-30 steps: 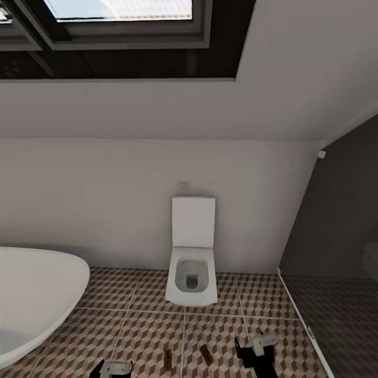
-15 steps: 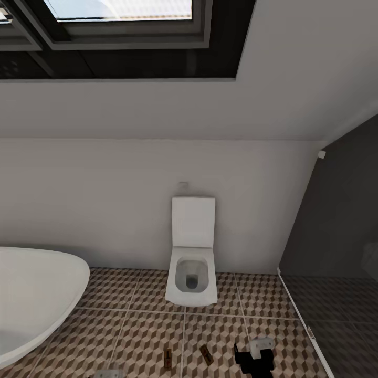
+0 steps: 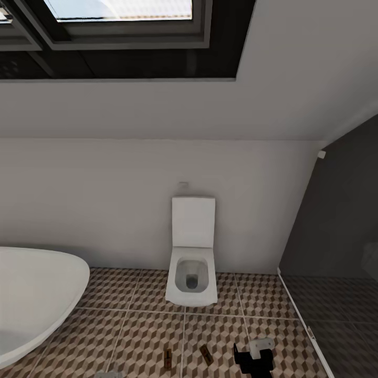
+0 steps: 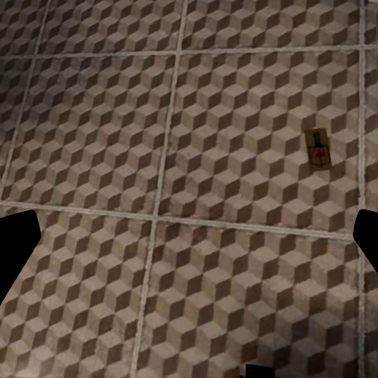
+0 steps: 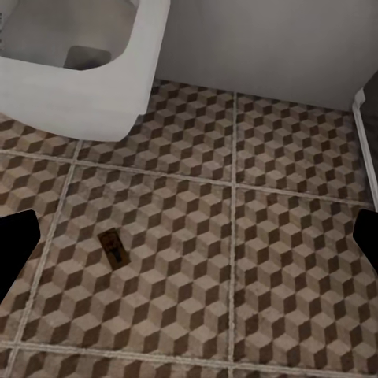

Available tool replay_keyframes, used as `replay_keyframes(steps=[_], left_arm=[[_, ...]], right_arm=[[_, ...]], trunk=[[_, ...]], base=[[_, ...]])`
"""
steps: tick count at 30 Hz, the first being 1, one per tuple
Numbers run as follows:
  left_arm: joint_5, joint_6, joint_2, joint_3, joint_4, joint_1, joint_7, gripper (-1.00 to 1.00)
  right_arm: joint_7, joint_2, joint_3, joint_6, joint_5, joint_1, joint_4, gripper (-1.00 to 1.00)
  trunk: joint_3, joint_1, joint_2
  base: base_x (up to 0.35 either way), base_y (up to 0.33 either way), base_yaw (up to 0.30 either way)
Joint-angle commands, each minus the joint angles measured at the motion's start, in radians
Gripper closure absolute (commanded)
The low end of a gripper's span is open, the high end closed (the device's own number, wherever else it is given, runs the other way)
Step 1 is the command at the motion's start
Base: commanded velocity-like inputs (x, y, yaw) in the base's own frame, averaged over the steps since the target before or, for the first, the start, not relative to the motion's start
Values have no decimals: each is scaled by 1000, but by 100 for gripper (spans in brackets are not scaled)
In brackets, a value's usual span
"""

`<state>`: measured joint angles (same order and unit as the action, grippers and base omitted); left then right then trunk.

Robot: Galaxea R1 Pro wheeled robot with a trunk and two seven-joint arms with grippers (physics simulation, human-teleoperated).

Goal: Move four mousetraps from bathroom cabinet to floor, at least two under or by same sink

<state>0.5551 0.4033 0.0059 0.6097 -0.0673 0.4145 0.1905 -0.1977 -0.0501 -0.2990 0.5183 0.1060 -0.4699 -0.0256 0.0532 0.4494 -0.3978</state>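
From where I stand, little of the robot shows. In the head view, the right end effector (image 3: 255, 357) is a blocky matte-black body with a pale grey, rounded piece mounted on top, its edges hard and angular. A sliver of light grey casing from the left end effector (image 3: 107, 375) peeks in at the lower edge. Seen from the left wrist, 2 flat black fingertips (image 4: 16, 252) sit at the frame's sides, with a small black notch between them at the edge. The right wrist view shows the same pair of plain black fingertips (image 5: 14, 246), unmarked and featureless.
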Motion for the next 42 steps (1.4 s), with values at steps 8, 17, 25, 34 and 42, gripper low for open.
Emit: replay_keyframes(steps=[8,17,25,34,42], left_arm=[[0,6,-3,8,-3,1,-2,-100],[0,6,-7,8,-3,1,-4,-100],[0,6,-7,8,-3,1,-5,-100],[0,6,-7,8,-3,1,-5,-100],[-1,6,-3,8,-2,1,-2,-100]], right_arm=[[-2,0,-9,6,10,-1,1,-100],[-2,-1,-9,6,9,-1,1,-100],[-2,-1,-9,6,9,-1,1,-100],[-2,0,-9,6,9,-1,2,-100],[-1,7,-9,13,8,-1,3,-100]], trunk=[[2,1,-2],[2,1,-2],[2,1,-2],[2,1,-2],[2,1,-2]], base=[[0,0,0],[0,0,0],[0,0,0],[0,0,0],[0,0,0]])
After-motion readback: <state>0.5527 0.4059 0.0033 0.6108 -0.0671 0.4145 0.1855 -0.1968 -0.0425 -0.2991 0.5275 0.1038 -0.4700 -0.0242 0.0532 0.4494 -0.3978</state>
